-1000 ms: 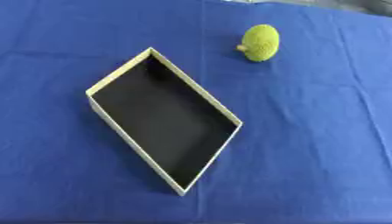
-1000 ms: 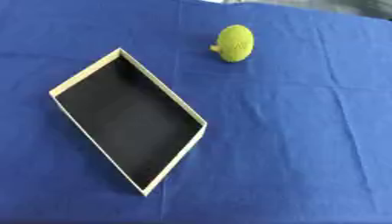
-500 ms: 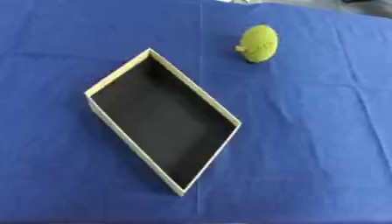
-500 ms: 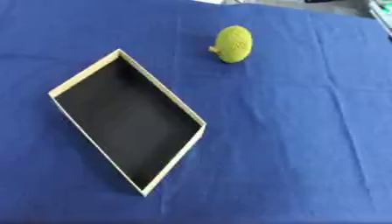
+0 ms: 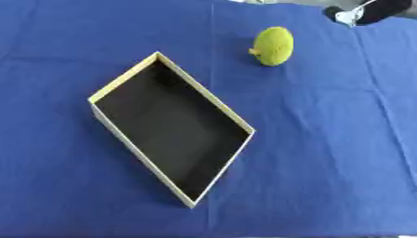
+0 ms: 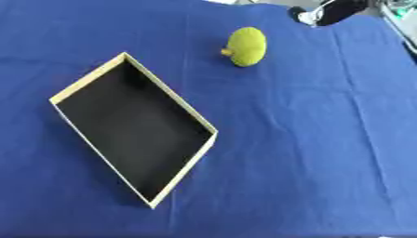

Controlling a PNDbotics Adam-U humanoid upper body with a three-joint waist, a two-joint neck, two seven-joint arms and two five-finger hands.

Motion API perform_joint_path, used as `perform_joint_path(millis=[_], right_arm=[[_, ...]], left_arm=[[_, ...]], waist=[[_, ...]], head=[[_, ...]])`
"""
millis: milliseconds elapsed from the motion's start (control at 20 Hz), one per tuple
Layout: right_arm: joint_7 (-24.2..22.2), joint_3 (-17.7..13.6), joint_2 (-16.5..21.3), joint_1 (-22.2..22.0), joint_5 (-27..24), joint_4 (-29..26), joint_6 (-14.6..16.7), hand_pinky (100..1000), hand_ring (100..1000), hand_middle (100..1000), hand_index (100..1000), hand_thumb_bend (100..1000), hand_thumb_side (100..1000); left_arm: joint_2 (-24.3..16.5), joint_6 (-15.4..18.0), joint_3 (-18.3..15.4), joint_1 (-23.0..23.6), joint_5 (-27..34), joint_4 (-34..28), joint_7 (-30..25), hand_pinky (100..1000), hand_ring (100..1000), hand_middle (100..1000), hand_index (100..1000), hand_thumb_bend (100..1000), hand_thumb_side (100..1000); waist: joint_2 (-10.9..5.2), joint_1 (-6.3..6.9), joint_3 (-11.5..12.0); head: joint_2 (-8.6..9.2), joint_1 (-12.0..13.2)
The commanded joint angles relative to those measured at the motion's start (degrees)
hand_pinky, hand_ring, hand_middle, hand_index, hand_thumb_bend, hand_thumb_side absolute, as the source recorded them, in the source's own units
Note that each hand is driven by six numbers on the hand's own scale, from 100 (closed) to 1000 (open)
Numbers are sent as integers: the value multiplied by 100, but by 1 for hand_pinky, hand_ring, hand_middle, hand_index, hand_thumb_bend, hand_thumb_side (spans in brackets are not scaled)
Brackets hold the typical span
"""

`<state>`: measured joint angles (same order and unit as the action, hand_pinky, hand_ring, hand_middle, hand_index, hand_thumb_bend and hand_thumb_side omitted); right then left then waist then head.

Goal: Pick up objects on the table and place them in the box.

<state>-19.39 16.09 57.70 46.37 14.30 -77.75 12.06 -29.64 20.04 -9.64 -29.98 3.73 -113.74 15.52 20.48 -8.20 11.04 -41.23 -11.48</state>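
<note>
Your box (image 5: 167,125) sits open and empty on the blue tabletop (image 5: 326,153); the yellow-green fruit (image 5: 272,45) lies well apart, to the right of its far corner. A dark shape, possibly your right hand (image 5: 371,10), shows at the top right edge; finger state cannot be told.

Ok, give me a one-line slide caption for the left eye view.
Yellow-green bumpy fruit on the blue tablecloth, to the right of the empty black-lined cardboard box.

Empty black-lined box (image 6: 81,86) left of centre, yellow-green fruit (image 6: 246,46) to the right of it, apart. My right hand (image 6: 330,12) dark, upper right edge.
</note>
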Motion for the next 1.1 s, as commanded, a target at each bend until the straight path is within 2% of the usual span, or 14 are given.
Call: perform_joint_path(millis=[50, 350, 650, 1100], right_arm=[[-290, -37, 158, 134, 81, -100, -40, 881, 892, 922, 957, 385, 100], [-859, -61, -46, 345, 160, -25, -163, 887, 888, 923, 964, 362, 100], [-1424, -93, -385, 657, 353, 241, -302, 889, 891, 924, 970, 389, 100], [-2153, -165, -826, 907, 681, 814, -272, 889, 894, 927, 974, 406, 100]], left_arm=[[-148, 2, -17, -95, 10, -85, -23, 649, 606, 538, 658, 100, 139], [-153, 12, -28, -82, 9, -85, -27, 649, 606, 537, 657, 100, 137], [-136, 14, -28, -86, 17, -85, -51, 649, 605, 537, 656, 100, 144], [-113, 11, -33, -111, 42, -85, -77, 650, 606, 539, 656, 100, 149]], waist=[[-139, 38, 6], [-96, 68, 50], [-40, 86, 81], [-3, 65, 141]], head=[[32, -21], [55, -21], [78, -61], [124, -110]])
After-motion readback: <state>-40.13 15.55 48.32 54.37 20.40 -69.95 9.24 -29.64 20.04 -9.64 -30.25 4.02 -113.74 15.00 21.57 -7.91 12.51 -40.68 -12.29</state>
